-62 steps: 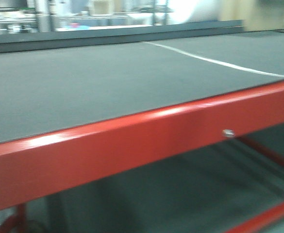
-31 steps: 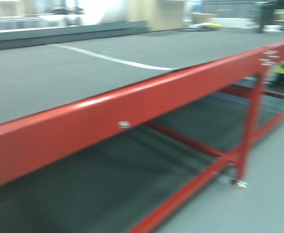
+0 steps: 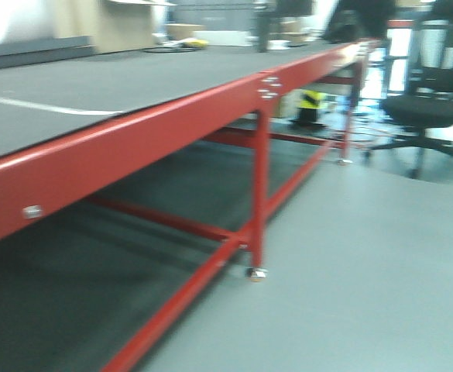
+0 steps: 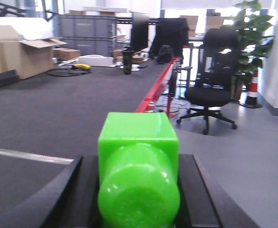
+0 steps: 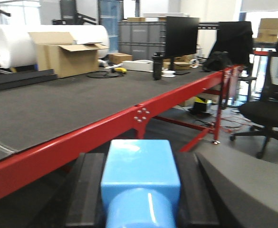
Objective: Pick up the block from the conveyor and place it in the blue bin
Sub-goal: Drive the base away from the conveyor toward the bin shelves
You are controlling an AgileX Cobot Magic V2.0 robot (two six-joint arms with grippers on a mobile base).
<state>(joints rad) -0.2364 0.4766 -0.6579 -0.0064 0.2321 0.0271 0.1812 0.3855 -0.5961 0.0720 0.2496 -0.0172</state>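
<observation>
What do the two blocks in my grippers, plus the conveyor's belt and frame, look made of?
The green block is likely hard plastic, glossy, with bright highlights on its rounded end. The blue block has the same smooth sheen. The belt is matte dark grey, perhaps fabric or rubber. The frame looks like glossy red painted metal, with a silver bolt.

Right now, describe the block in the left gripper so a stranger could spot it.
Start at the conveyor, then the left gripper in the foreground. Between its black fingers sits the green block: a bright cube with a rounded knob, unlike the right gripper's blue block.
</observation>
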